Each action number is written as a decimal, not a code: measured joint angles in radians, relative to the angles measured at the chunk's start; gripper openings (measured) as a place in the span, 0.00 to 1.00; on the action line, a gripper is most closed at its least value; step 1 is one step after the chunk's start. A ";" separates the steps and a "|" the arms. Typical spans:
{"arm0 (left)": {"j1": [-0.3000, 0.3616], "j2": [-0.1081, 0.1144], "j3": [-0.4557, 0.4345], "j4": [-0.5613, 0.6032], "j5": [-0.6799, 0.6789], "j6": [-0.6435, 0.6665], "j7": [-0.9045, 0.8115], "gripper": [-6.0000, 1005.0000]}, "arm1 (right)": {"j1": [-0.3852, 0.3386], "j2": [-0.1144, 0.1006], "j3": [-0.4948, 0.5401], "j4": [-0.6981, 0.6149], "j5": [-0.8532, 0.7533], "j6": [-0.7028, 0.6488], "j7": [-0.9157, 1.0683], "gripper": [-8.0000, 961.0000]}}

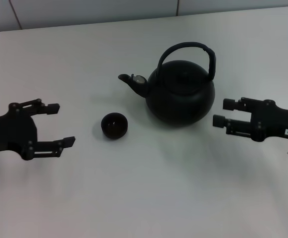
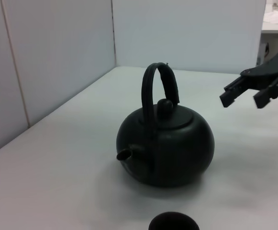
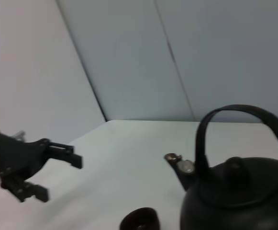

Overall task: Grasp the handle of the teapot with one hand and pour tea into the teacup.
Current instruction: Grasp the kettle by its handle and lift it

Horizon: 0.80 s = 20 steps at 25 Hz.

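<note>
The round matte black teapot (image 1: 181,96) stands upright on the white table, its spout (image 1: 132,82) pointing left. Its arched black handle (image 1: 191,50) stands up over the lid. The small black teacup (image 1: 114,125) sits on the table just left of and nearer than the spout. My right gripper (image 1: 221,112) is open and empty, just right of the teapot's body, low over the table. My left gripper (image 1: 61,124) is open and empty, left of the teacup. The teapot (image 2: 166,146) and the right gripper (image 2: 244,96) also show in the left wrist view; the teapot (image 3: 239,196), teacup (image 3: 139,220) and left gripper (image 3: 57,175) show in the right wrist view.
The white table (image 1: 148,198) runs to a pale panelled wall (image 1: 94,10) at the back. Side panels (image 2: 48,62) stand along the table's edge in the left wrist view.
</note>
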 joint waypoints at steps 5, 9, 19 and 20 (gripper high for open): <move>0.002 0.006 -0.010 0.005 0.010 0.010 -0.003 0.87 | 0.018 0.001 0.035 0.020 0.002 0.029 -0.005 0.73; 0.002 0.009 -0.011 0.012 0.011 0.021 -0.003 0.87 | 0.022 0.002 0.045 0.028 0.012 0.053 -0.025 0.72; -0.007 0.001 -0.057 0.011 0.006 0.039 0.028 0.87 | 0.018 0.002 0.057 0.044 0.083 0.106 -0.049 0.72; -0.007 -0.001 -0.060 0.010 0.005 0.043 0.039 0.87 | 0.018 0.002 0.058 0.047 0.091 0.116 -0.054 0.72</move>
